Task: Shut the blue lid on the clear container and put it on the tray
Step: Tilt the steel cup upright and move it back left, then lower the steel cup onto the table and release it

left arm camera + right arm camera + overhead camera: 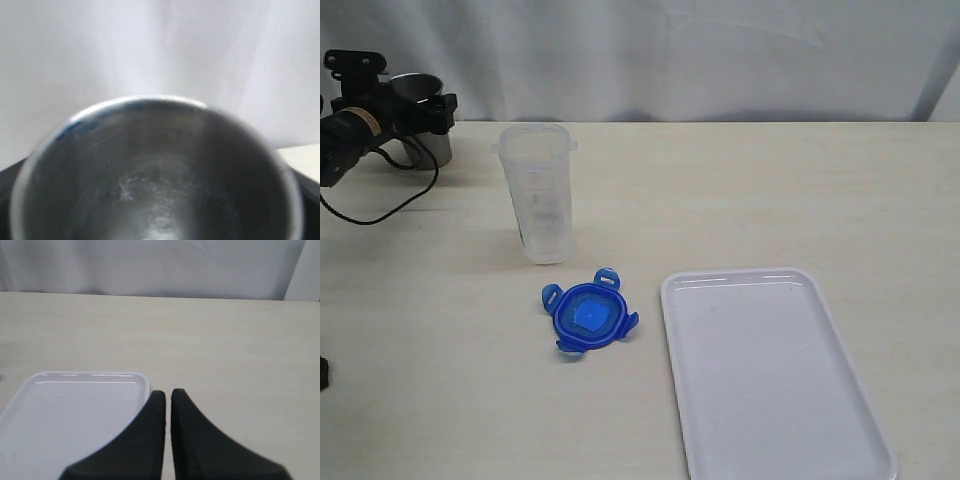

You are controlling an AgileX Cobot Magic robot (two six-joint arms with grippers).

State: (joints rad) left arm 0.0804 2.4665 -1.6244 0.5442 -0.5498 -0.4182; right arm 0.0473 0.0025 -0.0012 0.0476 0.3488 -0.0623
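blue lid (589,316) seen on bench (770,190) at 5 o'clock of clear container (542,195), tray (775,380) at its 3 o'clock; right fingers (145,440) closed, empty; left fingers (440,110) open

Right end effector (168,394) — black, tapered

The steel cup (160,175) is blurred and cropped; the tray (770,380) runs off frame.

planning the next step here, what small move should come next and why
Probably open the right gripper and start it toward the blue lid. Its jaws are closed and empty near a corner of the tray, while the lid lies loose on the table, off the open clear container.
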